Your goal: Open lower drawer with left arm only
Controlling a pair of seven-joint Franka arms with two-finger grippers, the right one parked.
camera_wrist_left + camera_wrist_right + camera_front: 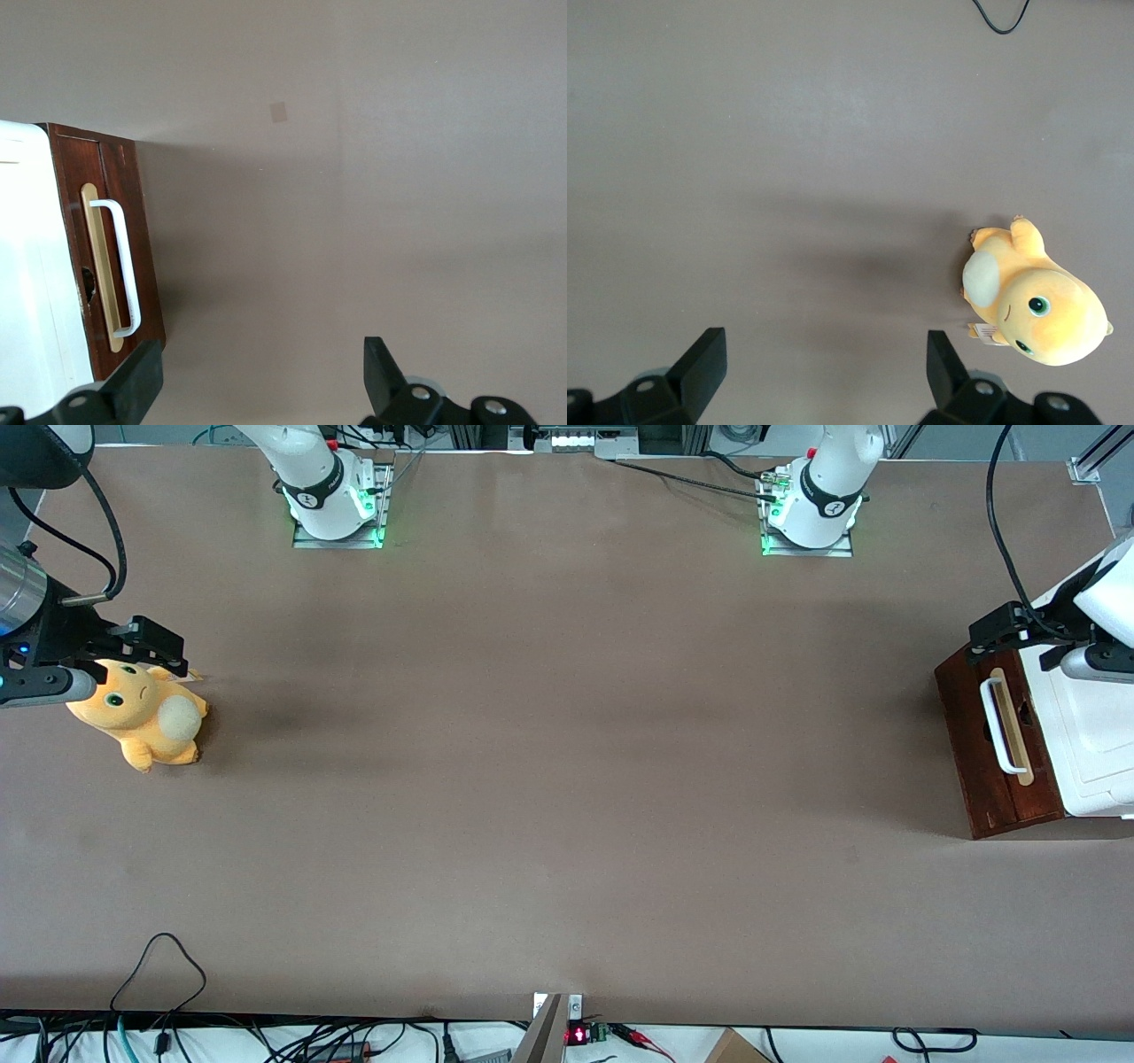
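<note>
The lower drawer (992, 753) sits shut at the working arm's end of the table (567, 779), dark reddish front with a white loop handle (999, 724) on a pale strip, and the white unit above it runs off the frame edge so you only get part of it. The left arm (1107, 593) is mostly cut off too. Its gripper (1010, 631) hangs over the drawer's top corner farthest from the front camera, fingers (142, 376) spread wide in the wrist view, holding nothing, only their tips visible.
</note>
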